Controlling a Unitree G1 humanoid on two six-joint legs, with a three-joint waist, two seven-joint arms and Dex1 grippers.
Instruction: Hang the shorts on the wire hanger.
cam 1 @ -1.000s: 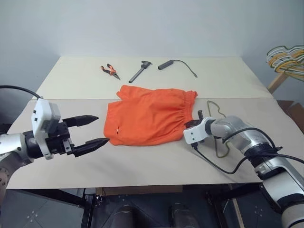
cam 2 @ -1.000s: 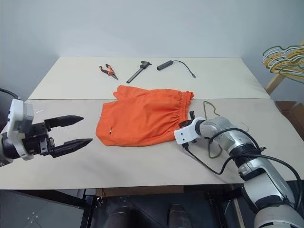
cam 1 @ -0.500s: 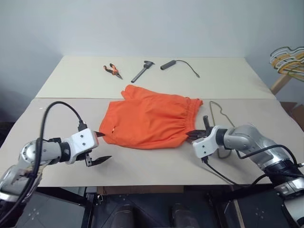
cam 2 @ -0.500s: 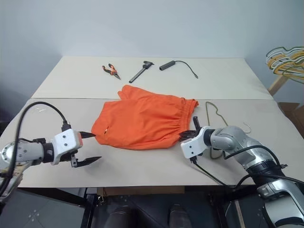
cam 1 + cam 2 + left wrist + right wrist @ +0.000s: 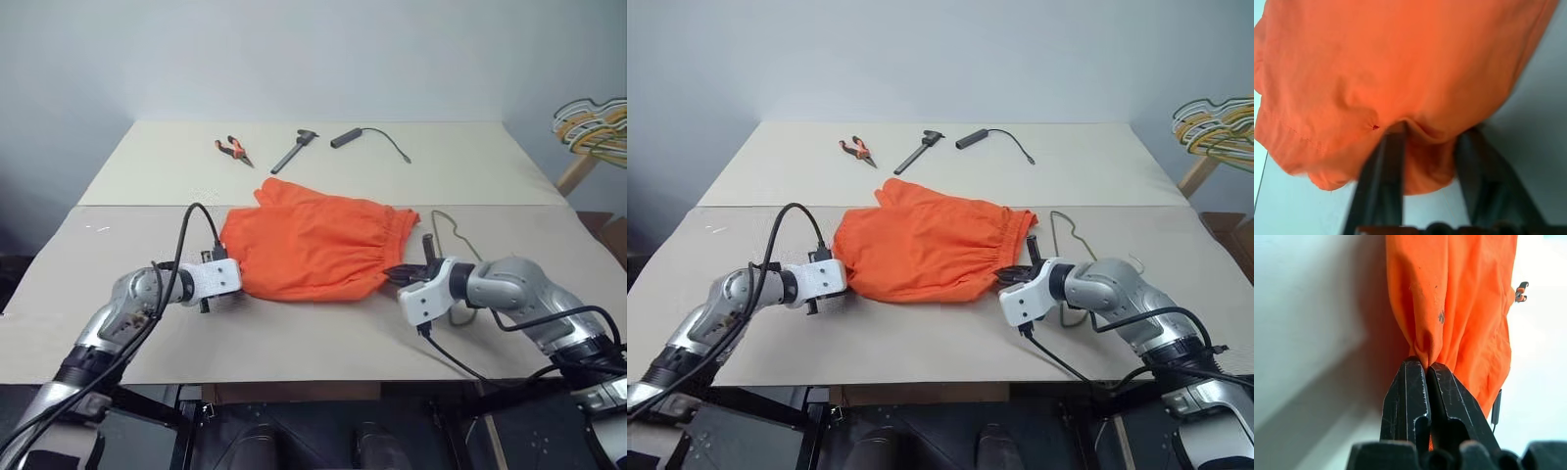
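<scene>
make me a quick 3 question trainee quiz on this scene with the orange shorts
1. True or false: the right gripper has its fingers pinched shut on a fold of the shorts.
2. Which side of the shorts does the wire hanger lie on? A) the robot's left B) the robot's right C) on top of them
3. Name the orange-handled tool at the far edge of the table.

Key
1. True.
2. B.
3. The pliers, lying to the robot's left of the black tool and the black cabled tool.
</scene>
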